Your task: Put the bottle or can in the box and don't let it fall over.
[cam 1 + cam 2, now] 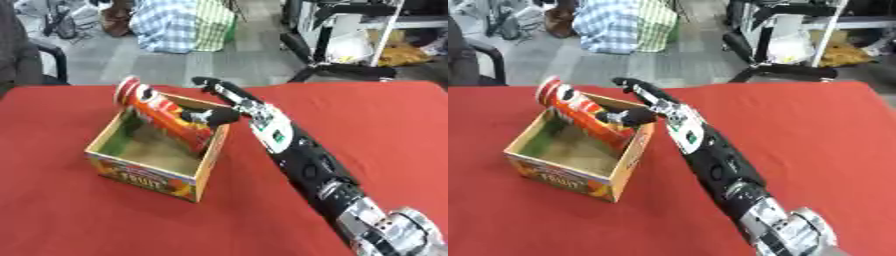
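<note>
The red chip can [166, 119] stands tilted inside the cardboard box [144, 177], its lower end down against the box's right wall and its capped top leaning up and out toward the tabletop's far left corner, so its long axis runs diagonally from low right to high left. Its label shows a face-like logo, but no writing can be read. The box sits open-topped on the left half of the red tabletop [367, 130], with bare cloth on every side of it; its front face carries the word "FRUIT" among coloured pictures. The right hand [229, 102] reaches in from the near right corner, its thumb and fingers spread open at the can's lower body, above the box's right wall.
</note>
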Controlling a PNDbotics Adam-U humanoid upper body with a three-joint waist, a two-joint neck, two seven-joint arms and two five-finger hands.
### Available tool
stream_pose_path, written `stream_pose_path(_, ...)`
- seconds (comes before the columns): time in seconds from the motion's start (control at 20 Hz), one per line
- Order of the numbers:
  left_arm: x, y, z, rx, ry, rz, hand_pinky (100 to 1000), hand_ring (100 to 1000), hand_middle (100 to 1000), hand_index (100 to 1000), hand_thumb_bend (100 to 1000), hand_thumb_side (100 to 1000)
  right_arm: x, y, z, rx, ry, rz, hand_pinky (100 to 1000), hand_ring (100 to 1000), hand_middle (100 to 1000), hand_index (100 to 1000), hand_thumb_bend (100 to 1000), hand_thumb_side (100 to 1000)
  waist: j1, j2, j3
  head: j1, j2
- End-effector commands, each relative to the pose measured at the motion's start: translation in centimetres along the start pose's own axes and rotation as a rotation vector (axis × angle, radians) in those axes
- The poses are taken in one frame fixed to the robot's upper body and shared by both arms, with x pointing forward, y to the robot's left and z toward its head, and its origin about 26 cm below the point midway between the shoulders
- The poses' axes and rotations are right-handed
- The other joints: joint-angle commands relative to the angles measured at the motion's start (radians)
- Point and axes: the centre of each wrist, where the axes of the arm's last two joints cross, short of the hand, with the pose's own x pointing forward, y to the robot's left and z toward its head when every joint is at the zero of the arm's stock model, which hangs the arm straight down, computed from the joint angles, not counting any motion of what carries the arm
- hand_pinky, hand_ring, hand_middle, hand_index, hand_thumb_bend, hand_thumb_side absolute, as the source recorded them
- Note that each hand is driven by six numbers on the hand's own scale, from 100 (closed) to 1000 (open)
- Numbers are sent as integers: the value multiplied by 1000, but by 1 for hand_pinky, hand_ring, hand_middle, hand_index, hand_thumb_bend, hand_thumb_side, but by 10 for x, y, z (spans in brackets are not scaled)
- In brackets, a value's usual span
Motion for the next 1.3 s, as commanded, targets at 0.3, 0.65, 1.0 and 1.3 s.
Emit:
stream_pose_path(0.3,0,7,0,10,2,-29,792,631,663,696,296,772,17,-46,9,-94,-108,23,960,930,962,1000,501,582,-17,-21,-33,21,0)
stream_pose_path(0.65,-11,20,12,41,54,-68,792,630,663,696,295,776,27,-74,75,-145,-271,-138,956,927,963,1000,497,451,-44,-40,-138,92,19)
stream_pose_path(1.0,-20,26,24,55,100,-108,793,629,663,695,292,783,13,-60,166,-262,-182,-153,954,931,970,1000,487,354,-72,-45,-260,158,38)
stream_pose_path(1.3,-23,15,28,13,109,-106,793,630,663,695,294,787,-4,-26,207,-423,13,-172,940,919,964,1000,463,386,-64,-42,-309,182,57)
